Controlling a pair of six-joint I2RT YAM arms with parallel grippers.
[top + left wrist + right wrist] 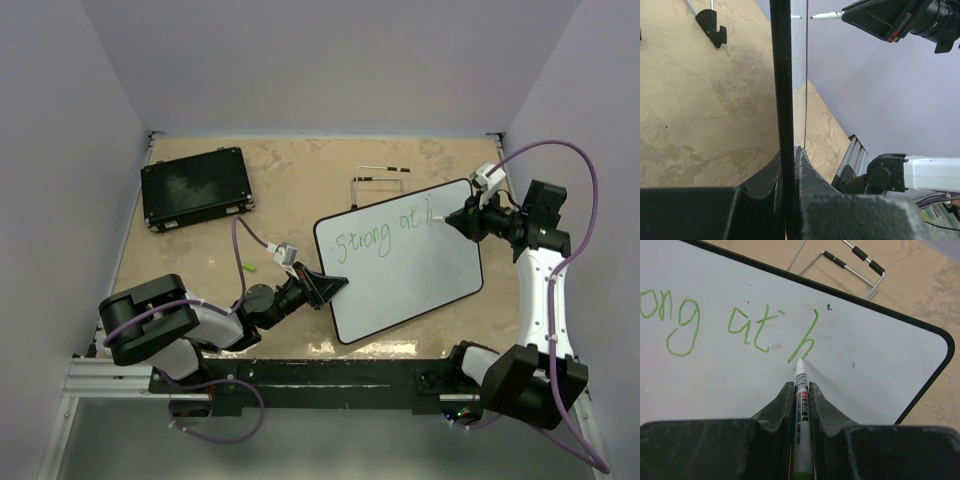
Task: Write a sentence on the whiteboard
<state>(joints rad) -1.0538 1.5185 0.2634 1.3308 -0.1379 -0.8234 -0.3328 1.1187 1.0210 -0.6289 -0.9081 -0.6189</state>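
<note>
The whiteboard lies tilted on the table, right of centre. Green words of the sentence read "Strong at h" along its upper part, and "ong at h" shows in the right wrist view. My left gripper is shut on the whiteboard's left rim, seen edge-on between the left gripper's black fingers. At the board's upper right corner, my right gripper is shut on a white marker. Its tip touches the whiteboard at the foot of the "h".
A flat black case lies at the back left. A wire stand sits just behind the board, also in the right wrist view. A small green cap lies left of the left gripper. Walls enclose three sides.
</note>
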